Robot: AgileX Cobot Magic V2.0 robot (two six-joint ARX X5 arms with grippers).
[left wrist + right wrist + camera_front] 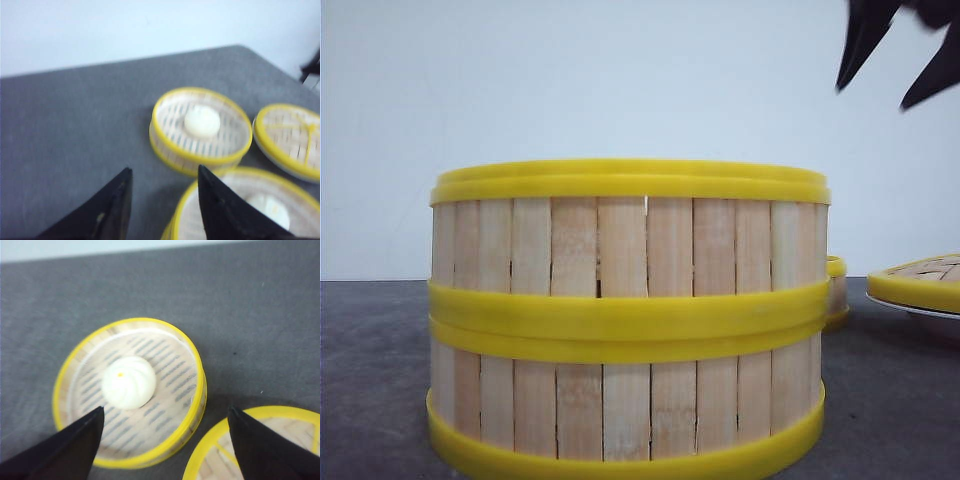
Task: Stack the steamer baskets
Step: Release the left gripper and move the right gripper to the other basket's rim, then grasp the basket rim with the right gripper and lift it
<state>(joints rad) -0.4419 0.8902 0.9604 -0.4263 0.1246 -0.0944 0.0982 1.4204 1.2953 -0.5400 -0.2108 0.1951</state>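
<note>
Grey table (260, 300) — front hides what the wide-spread right hand (165, 440) shows: a bun (129, 382) in a steamer basket (192, 405).

Your right claw (162, 450) hangs with its two dark fingers (65, 450) spread wide, nothing between them; in the front view it enters at 1 o'clock. Your left claw (162, 205) likewise stands parted and empty, pointing downward.

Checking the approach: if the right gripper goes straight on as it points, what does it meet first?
Probably the single steamer basket holding a white bun; the open right gripper points at its near rim, though depth is unclear.
</note>
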